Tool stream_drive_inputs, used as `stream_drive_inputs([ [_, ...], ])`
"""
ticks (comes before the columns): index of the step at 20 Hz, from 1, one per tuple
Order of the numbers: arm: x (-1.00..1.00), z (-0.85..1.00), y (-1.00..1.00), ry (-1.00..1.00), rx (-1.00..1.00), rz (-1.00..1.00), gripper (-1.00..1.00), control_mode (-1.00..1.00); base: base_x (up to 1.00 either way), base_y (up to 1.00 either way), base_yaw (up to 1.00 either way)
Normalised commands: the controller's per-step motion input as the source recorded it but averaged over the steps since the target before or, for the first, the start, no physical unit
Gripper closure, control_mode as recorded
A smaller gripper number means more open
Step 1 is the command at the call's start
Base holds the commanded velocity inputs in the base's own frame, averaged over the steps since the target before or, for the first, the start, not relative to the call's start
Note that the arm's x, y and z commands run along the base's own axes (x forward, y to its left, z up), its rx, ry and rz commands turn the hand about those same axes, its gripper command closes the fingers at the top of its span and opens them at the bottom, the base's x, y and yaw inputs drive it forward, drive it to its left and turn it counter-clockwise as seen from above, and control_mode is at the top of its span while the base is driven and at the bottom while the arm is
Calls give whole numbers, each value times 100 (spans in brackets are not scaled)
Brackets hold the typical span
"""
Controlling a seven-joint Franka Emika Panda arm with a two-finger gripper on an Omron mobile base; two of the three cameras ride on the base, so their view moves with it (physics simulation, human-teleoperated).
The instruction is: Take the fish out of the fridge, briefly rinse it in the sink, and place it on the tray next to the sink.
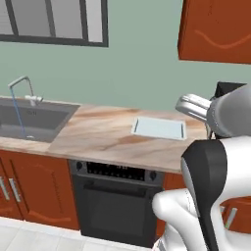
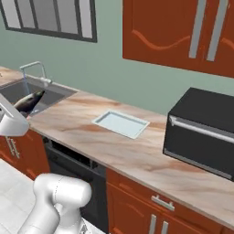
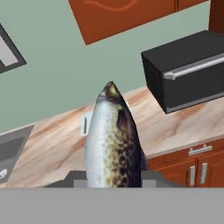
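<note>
Fish [image 3: 113,140] clamped in the gripper [image 3: 113,181], fingers narrow on it; seen at left edge of the right base view, near the sink [image 2: 32,98]. Tap [image 1: 22,87] runs. Likely still at the rinse: later, carry to tray [image 1: 159,128] at centre.

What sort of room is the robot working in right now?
A rendered home kitchen: a marble-look counter with a sink and tap, a built-in oven below, and red-brown cupboards.
</note>
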Motion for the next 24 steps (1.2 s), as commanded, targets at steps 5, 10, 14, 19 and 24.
stream_drive_inputs([
  [5, 0, 0, 0, 0, 0, 0, 100, 100, 25, 100, -16],
  [10, 0, 0, 0, 0, 0, 0, 100, 100, 22, 100, -28],
  [14, 0, 0, 0, 0, 0, 0, 100, 100, 61, 100, -46],
  [19, 0, 0, 0, 0, 0, 0, 100, 100, 41, 100, -45],
  [24, 0, 0, 0, 0, 0, 0, 100, 100, 0, 56, -14],
])
